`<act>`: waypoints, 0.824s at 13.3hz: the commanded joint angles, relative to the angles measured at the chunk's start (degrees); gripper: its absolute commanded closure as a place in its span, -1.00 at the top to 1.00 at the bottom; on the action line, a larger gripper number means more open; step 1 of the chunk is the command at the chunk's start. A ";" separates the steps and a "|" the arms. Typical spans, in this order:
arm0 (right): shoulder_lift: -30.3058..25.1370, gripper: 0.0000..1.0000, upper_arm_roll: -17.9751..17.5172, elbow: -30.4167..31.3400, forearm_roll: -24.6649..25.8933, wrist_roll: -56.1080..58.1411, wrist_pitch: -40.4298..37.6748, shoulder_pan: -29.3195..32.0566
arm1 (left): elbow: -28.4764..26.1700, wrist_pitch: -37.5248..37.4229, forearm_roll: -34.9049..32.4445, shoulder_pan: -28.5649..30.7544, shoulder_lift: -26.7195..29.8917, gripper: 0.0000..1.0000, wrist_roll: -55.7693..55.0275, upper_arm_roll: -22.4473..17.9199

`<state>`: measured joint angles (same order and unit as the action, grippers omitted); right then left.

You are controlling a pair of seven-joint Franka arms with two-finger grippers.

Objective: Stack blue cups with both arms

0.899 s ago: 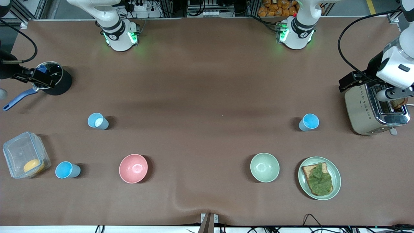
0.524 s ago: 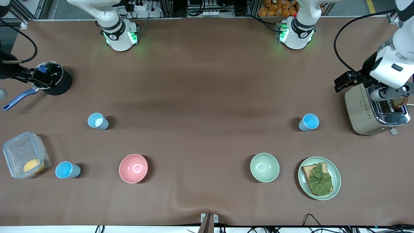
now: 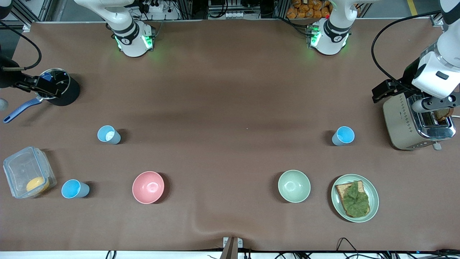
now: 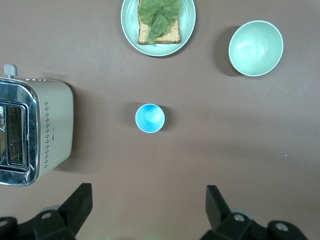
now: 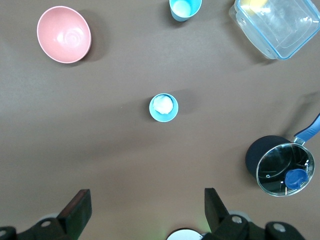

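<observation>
Three blue cups stand upright on the brown table. A pale blue cup (image 3: 108,135) (image 5: 163,107) with a whitish inside and a brighter blue cup (image 3: 74,189) (image 5: 185,7) stand toward the right arm's end. Another bright blue cup (image 3: 343,136) (image 4: 150,118) stands toward the left arm's end, beside the toaster (image 3: 417,120). My left gripper (image 4: 148,205) hangs high by the toaster, open and empty. High over the pot's end of the table, my right gripper (image 5: 146,206) is also open and empty. Neither gripper touches a cup.
A pink bowl (image 3: 148,187) and a pale-green bowl (image 3: 294,186) sit nearer the front camera. A plate (image 3: 373,201) with toast and lettuce lies beside the green bowl. A clear container (image 3: 28,176) and a black pot (image 3: 59,86) are at the right arm's end.
The left arm's hand above the toaster has shifted a little toward the table's middle. The right arm and all cups have stayed put.
</observation>
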<state>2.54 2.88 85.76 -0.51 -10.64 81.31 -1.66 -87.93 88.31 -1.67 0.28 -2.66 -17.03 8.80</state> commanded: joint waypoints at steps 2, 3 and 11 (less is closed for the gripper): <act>-0.35 1.00 0.20 -0.42 0.16 0.27 -0.45 -0.45 | -0.57 0.63 -0.35 1.03 0.55 1.00 -0.99 0.08; -0.35 1.00 0.28 -0.42 0.16 0.27 -0.45 -0.45 | -0.66 0.55 -0.35 1.03 0.55 1.00 -0.99 0.08; -0.35 1.00 0.29 -0.42 0.16 0.27 -0.45 -0.45 | -0.84 0.28 -0.35 1.82 0.73 1.00 -0.90 0.25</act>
<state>2.54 2.88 85.76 -0.51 -10.65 81.31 -1.66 -88.22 88.31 -1.67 1.79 -2.66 -17.06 8.59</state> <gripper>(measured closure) 0.000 0.000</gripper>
